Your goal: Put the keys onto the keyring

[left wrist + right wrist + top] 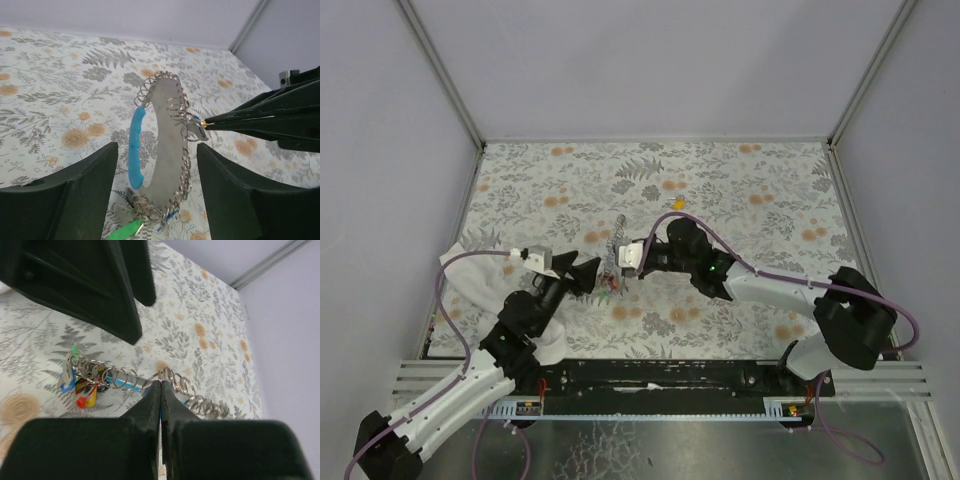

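Observation:
The keyring is a curved grey strap [167, 150] with a light-blue section [135, 147] and many small metal rings along its edge. It is held up above mid-table, between my two grippers [612, 258]. A bunch of keys [82, 385] with green, blue, red and yellow heads hangs at its near end. A single yellow key [677, 203] lies apart, farther back. My left gripper [157, 150] is open, with a jaw on each side of the strap's near end. My right gripper [160, 384] is shut on one metal ring at the strap's edge. A bit of blue shows at its tips [206, 124].
A large white cloth [470, 272] lies at the left under the left arm. The floral tablecloth [740, 190] is bounded by grey walls at the back and on both sides. The left gripper's dark fingers [120, 305] fill the top of the right wrist view.

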You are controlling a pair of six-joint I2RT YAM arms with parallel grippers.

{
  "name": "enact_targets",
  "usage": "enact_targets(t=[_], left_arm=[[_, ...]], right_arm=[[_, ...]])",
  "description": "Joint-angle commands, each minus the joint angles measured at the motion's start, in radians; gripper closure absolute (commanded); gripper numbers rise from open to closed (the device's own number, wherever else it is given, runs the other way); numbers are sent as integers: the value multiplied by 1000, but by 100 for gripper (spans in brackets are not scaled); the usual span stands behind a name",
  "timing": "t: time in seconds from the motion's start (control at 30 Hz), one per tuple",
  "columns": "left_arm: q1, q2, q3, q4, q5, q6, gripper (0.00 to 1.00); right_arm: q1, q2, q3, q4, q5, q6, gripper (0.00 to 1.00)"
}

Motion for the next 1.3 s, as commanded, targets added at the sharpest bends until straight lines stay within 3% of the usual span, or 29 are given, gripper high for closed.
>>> enact_targets(t=[0.0, 0.23, 0.43, 0.63, 0.93, 1.27], left_arm=[[7, -99, -32, -38, -133, -24, 34], [6, -38, -21, -7, -83, -16, 28], [6, 105, 12, 41, -2, -11, 23], [7, 144, 12, 73, 28, -8, 21], [6, 164, 24, 78, 69, -13, 19], [6, 111, 64, -11, 110, -141, 12]], right_arm=[[7, 35, 61, 207, 76, 37, 100], [7, -53, -192, 264, 110, 215, 100], [8, -189, -353, 116, 155, 415, 100], [10, -279, -443, -7, 154, 540, 99], [9, -311, -476, -139, 182, 701, 86], [8, -426, -378, -388, 354, 853, 59]])
